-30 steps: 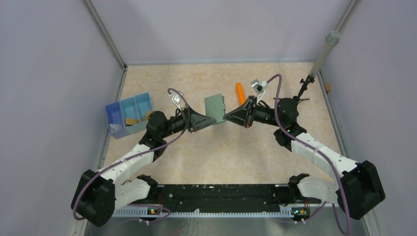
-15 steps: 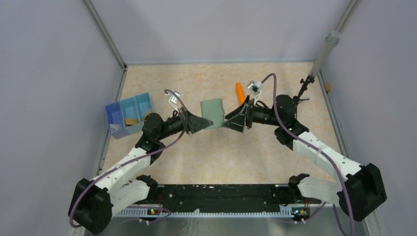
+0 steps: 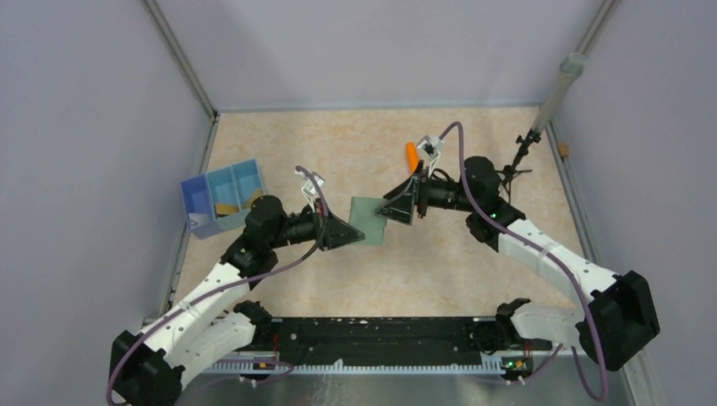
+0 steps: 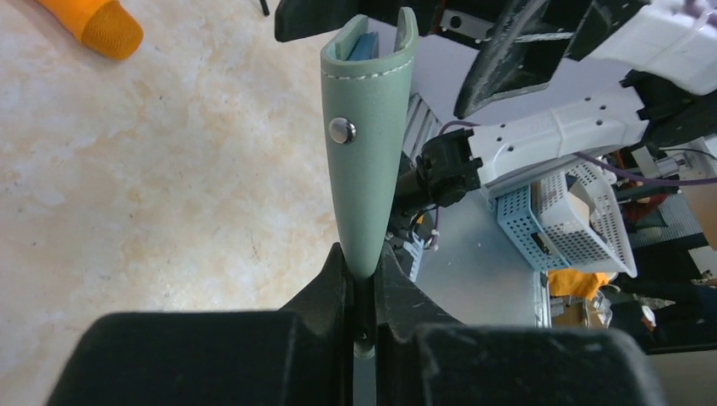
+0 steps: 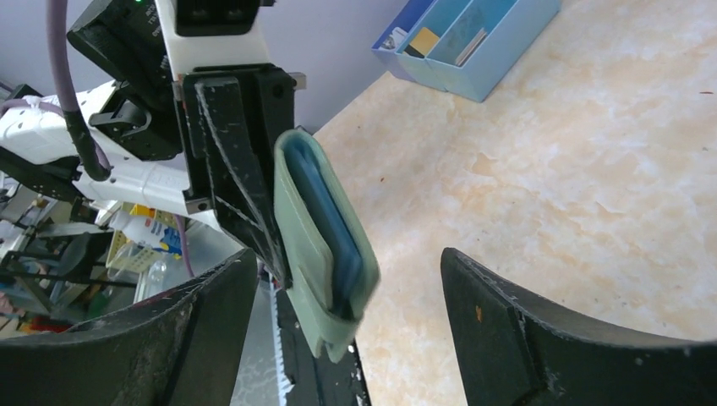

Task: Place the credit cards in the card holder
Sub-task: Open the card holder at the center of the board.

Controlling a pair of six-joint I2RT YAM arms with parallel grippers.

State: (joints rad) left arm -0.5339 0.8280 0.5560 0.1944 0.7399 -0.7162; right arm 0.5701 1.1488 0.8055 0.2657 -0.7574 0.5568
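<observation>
Pinching card holder, gripped edge hidden

On my remote feed: one grey-green card holder, one blue tray with three compartments, and one orange cylinder. I can make out two gold-tan credit cards in the tray. Two arms, left and right, share one table.
</observation>
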